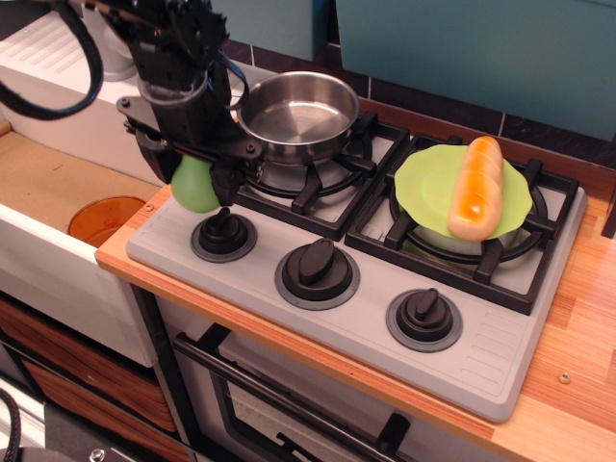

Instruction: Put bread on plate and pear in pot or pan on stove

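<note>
My gripper (196, 178) is shut on the light-green pear (194, 187) and holds it just above the stove's (318, 318) left front corner, beside the left knob. The shiny steel saucepan (297, 115) stands empty on the left burner, just right of the gripper. The bread (476, 188) lies across the lime-green plate (428, 183), which rests on the right burner.
A round orange dish (101, 219) sits in the sink at lower left. Three black knobs (317, 265) line the stove's front. The wooden counter (577, 337) runs along the right. Teal cabinets (462, 48) stand behind.
</note>
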Tool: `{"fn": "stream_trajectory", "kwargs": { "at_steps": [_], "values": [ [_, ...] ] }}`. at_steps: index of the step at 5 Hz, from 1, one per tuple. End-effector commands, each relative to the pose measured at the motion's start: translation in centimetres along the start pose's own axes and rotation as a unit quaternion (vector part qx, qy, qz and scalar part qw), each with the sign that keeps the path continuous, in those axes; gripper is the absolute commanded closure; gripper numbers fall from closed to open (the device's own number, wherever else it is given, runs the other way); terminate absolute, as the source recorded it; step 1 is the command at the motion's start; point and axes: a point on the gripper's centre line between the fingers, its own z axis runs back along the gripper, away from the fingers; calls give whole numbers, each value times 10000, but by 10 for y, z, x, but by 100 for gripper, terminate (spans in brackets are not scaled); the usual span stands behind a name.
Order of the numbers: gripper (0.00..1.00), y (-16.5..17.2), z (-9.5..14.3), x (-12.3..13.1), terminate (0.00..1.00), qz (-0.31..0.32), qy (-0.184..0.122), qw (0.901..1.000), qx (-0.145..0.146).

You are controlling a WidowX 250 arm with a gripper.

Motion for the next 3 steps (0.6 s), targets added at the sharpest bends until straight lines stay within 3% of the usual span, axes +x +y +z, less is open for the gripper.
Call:
{"fn": "stream_trajectory", "kwargs": {
  "at_steps": [1, 3],
  "values": [
    [100, -1, 50, 39, 0, 6, -136, 9996, 235],
    [100, -12, 56, 100, 0, 20, -196, 9989, 415]
  ]
}}
